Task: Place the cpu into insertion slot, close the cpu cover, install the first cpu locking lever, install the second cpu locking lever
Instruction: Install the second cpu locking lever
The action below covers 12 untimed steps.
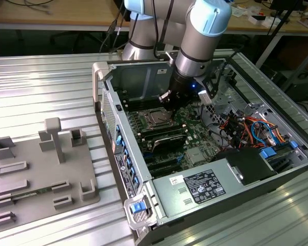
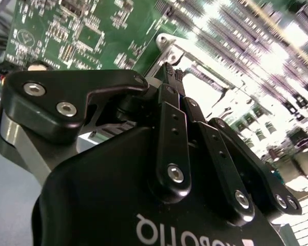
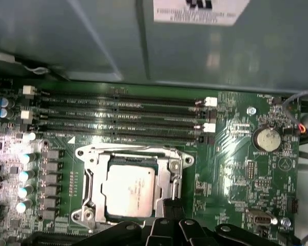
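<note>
Now cpu (image 3: 129, 190) lies flat (cover (image 3: 133, 154) closed), tool (image 3: 170, 205) beside

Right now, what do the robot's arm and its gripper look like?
The arm is a thick silver-grey tube with rounded pale blue caps at its joints, and dark cables run along it. A small blue light glows near the wrist. The gripper is matt black: a bulky body with white lettering, and slim linked fingers joined by shiny silver screws and pins.
</note>
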Motion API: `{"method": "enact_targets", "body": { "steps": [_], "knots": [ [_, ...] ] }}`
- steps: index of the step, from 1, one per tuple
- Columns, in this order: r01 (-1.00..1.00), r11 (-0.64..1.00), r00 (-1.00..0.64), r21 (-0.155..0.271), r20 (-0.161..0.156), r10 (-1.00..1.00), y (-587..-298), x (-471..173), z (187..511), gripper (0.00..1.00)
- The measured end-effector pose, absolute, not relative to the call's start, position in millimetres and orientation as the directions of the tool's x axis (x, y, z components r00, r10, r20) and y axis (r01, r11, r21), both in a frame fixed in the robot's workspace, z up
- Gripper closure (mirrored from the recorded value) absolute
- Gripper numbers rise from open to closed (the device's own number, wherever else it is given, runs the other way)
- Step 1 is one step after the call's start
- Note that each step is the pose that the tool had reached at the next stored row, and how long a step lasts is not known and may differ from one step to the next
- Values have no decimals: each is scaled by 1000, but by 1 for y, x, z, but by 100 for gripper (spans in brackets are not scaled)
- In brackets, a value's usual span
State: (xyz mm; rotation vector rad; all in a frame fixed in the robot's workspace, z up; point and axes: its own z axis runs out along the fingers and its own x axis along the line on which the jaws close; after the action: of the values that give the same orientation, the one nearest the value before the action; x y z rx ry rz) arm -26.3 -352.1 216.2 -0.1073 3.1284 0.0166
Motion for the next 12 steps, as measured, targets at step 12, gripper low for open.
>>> {"method": "enact_targets", "body": {
  "steps": [12],
  "knots": [
    [-68,998,-998,10,-12,-68,-361,-26,221,89]
  ]
}}
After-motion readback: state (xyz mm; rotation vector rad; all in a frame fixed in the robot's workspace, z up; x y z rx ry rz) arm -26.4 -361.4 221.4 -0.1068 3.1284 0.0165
